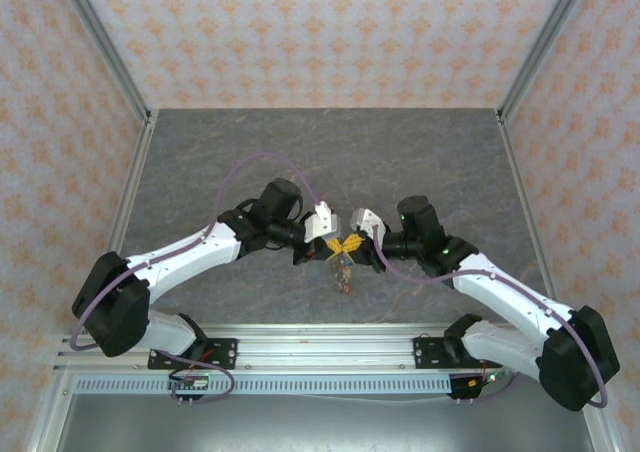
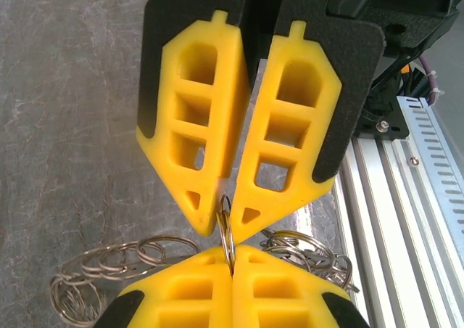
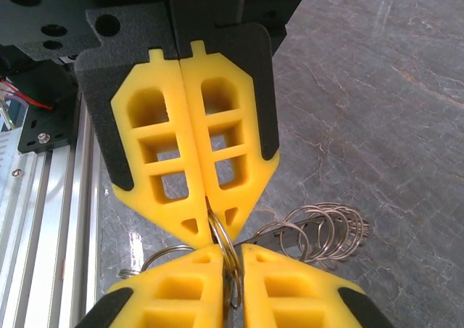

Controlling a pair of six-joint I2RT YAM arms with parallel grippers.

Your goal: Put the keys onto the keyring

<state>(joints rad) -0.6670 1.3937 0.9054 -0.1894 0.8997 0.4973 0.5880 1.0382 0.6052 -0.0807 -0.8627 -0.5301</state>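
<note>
My two grippers meet tip to tip over the middle of the table. The keyring (image 2: 227,230) is a bunch of linked silver split rings. One ring stands on edge between both pairs of yellow fingers. My left gripper (image 2: 232,254) is shut on its lower part. My right gripper (image 3: 233,254) pinches the same ring (image 3: 230,249) in a narrow gap. In the top view the left gripper (image 1: 334,247) and right gripper (image 1: 352,244) touch, and a small dark cluster (image 1: 343,275) with reddish specks hangs below them. I cannot tell the keys apart in it.
More linked rings hang above the grey stone-look tabletop (image 2: 65,125), some at the left (image 2: 109,263) and some at the right (image 2: 312,252) of the left wrist view. A coil of rings (image 3: 330,230) hangs behind a flat metal strip (image 3: 283,234). The aluminium rail (image 1: 320,357) runs along the near edge.
</note>
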